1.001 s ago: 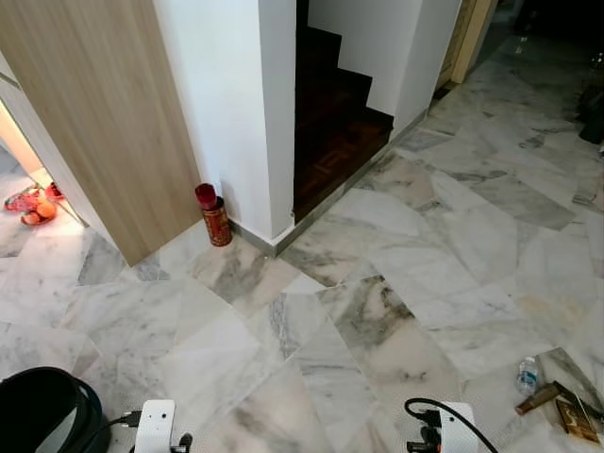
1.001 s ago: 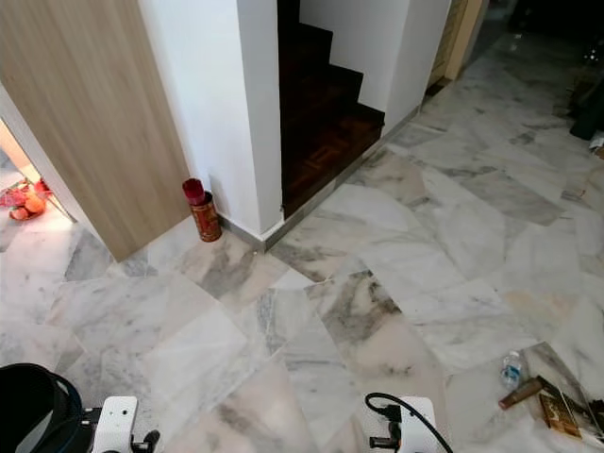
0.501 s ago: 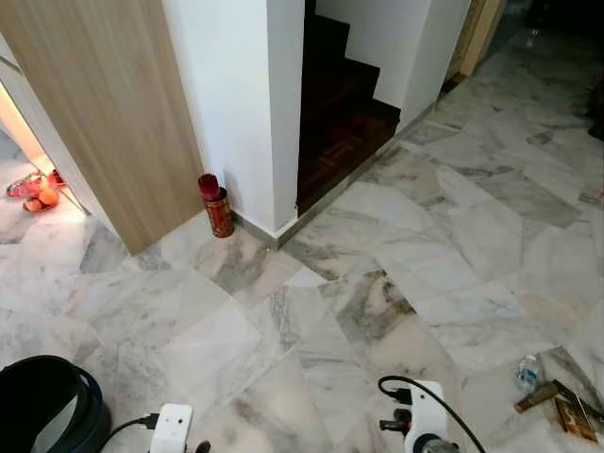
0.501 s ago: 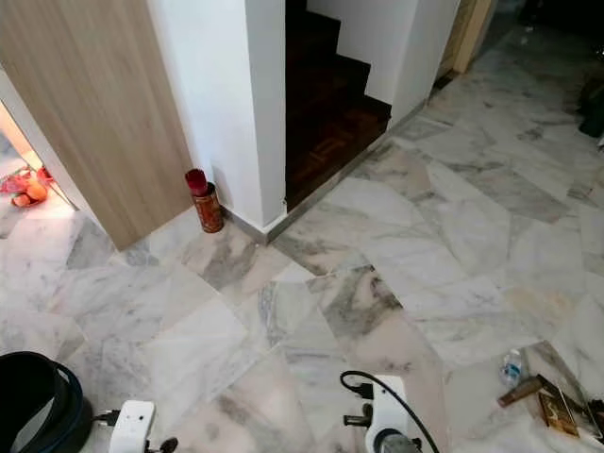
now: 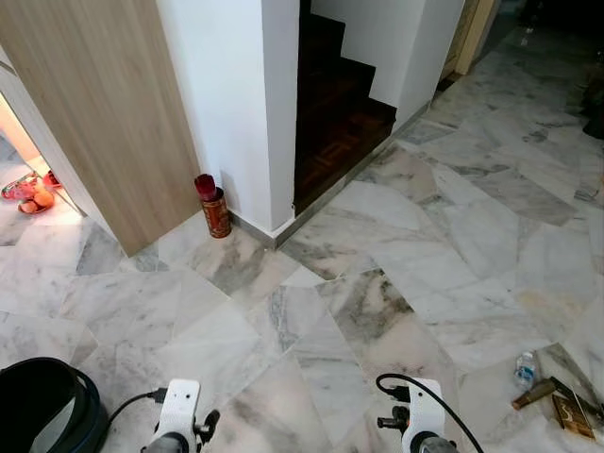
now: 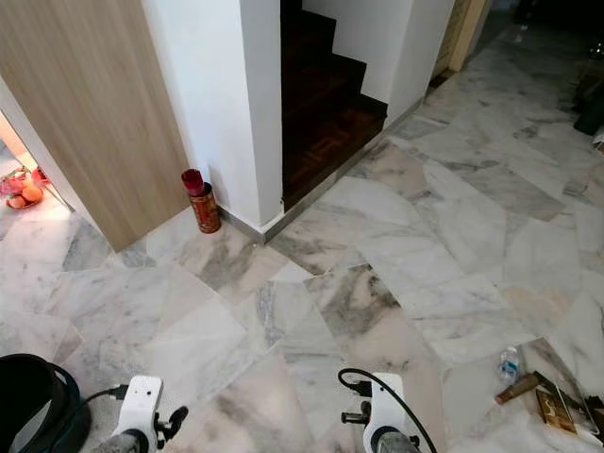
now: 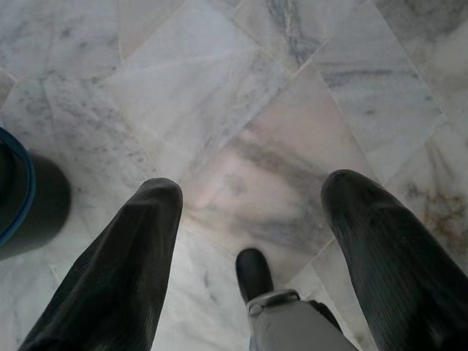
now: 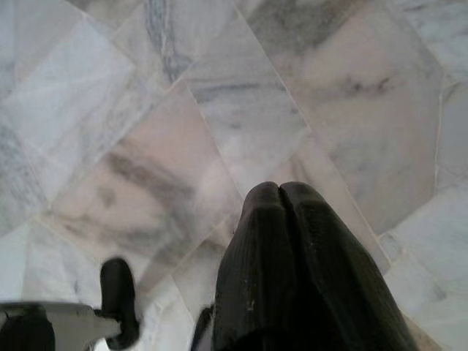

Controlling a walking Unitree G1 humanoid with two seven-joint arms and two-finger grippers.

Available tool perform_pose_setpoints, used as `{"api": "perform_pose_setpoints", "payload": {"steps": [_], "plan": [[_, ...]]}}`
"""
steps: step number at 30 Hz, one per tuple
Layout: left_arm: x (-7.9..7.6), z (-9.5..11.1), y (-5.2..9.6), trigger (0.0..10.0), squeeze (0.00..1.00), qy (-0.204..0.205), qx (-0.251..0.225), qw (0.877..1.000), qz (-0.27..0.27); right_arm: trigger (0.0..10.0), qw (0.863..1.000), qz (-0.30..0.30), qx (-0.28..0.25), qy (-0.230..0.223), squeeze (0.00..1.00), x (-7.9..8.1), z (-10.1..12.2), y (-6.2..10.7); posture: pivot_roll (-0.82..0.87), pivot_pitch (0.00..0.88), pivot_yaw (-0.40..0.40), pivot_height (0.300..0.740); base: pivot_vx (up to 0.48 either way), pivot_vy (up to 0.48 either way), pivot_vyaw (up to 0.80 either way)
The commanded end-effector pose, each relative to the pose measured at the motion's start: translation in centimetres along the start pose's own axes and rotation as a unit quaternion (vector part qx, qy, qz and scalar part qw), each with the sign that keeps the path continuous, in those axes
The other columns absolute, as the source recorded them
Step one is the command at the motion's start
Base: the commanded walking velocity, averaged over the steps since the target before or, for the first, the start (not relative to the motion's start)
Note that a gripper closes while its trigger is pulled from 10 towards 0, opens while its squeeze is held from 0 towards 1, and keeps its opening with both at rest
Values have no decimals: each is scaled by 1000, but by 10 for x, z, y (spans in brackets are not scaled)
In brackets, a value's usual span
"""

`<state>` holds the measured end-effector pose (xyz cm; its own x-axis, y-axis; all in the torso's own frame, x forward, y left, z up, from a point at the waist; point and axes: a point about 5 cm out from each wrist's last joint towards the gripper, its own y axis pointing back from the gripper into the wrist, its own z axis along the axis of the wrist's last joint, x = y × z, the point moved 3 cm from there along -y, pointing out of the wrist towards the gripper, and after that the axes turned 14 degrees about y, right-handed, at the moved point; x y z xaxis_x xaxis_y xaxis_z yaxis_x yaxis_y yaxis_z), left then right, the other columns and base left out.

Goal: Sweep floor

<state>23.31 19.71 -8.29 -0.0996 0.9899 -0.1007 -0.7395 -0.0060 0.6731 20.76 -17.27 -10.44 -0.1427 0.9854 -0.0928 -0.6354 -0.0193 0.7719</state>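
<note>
Above the grey-veined white marble floor, the empty left gripper is hanging wide open and the right gripper pressed together, so finding a broom is probably coming next.

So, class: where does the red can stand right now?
In the left eye view, the red can stands on the marble floor, left of centre, at the foot of the white wall.

Red canister upright against white wall, beside wood panel. Dark stairs past the wall corner. Red-orange slippers far left. Small bottle near brown box, lower right. Black bin, lower left.
</note>
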Motion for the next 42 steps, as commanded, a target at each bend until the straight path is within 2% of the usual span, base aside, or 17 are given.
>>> {"api": "perform_pose_setpoints", "payload": {"steps": [1,4,9,12,23,28,32,34,42], "plan": [[-1,-10,2,10000,0,-1,15,1000,1,10000,1000,-2,14,2,0,-1,-10,2,77,53,-27,740,0,0,0],[4,-19,6,10000,0,-2,23,1000,12,10000,1000,-8,28,0,0,-3,-22,6,77,55,-25,740,0,0,0],[15,-25,10,10000,0,43,26,998,38,10000,1000,-7,27,0,0,-1,-23,6,74,69,-35,740,0,0,0],[18,-30,12,10000,0,55,30,997,44,10000,1000,-6,25,-6,0,-3,-24,7,67,75,-34,740,0,0,-192],[18,-32,13,10000,0,53,31,997,44,10000,1000,5,15,4,0,0,-24,7,72,79,-33,740,0,0,-734],[20,-29,12,10000,0,19,31,998,53,10000,1000,5,22,9,0,-1,-28,8,73,73,-32,740,0,-96,-736],[20,-30,12,10000,0,26,31,998,53,10000,1000,5,22,9,0,-1,-28,8,73,73,-32,740,0,-480,-716],[21,-30,12,10000,0,37,32,997,56,10000,1000,4,23,8,0,-1,-28,8,74,72,-32,740,0,0,-706],[21,-31,12,10000,0,37,34,997,55,10000,1000,3,20,8,0,-2,-26,8,72,81,-36,740,0,0,-706]]}}
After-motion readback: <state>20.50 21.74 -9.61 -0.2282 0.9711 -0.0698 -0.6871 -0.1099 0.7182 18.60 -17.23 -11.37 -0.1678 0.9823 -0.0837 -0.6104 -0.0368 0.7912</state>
